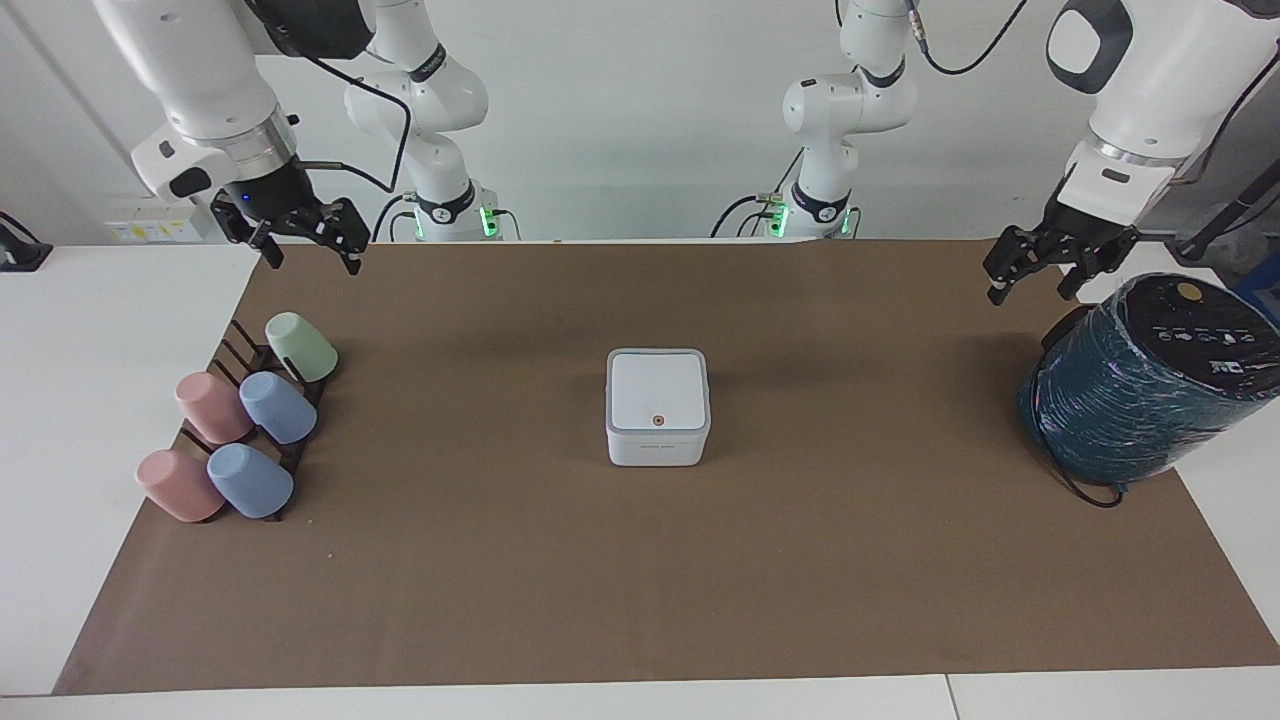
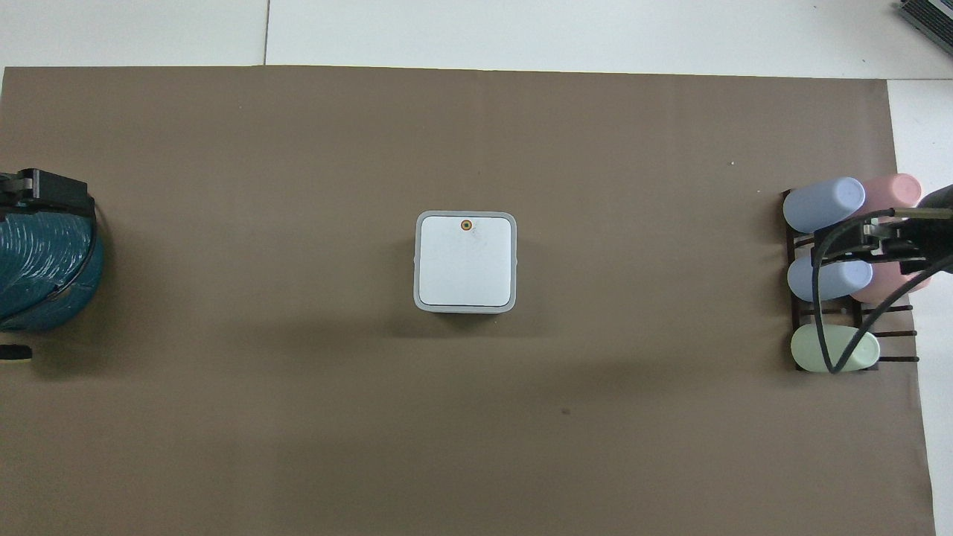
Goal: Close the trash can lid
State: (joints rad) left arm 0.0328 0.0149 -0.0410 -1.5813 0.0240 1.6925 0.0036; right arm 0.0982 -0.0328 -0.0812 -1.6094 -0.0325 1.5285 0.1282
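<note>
The small white trash can (image 1: 656,449) stands at the middle of the brown mat. Its flat white lid (image 1: 657,388) with the orange-red dot lies level on top, shut; it also shows in the overhead view (image 2: 466,262). My left gripper (image 1: 1030,288) hangs open and empty in the air at the left arm's end of the table, beside the teal cylinder's top and well away from the can. Only its tip shows at the edge of the overhead view (image 2: 41,192). My right gripper (image 1: 313,256) waits open and empty above the cup rack.
A big dark teal wrapped cylinder (image 1: 1140,385) stands at the left arm's end of the mat, with a black cable at its base. A dark rack (image 1: 235,345) with several pastel cups (image 1: 278,407) sits at the right arm's end.
</note>
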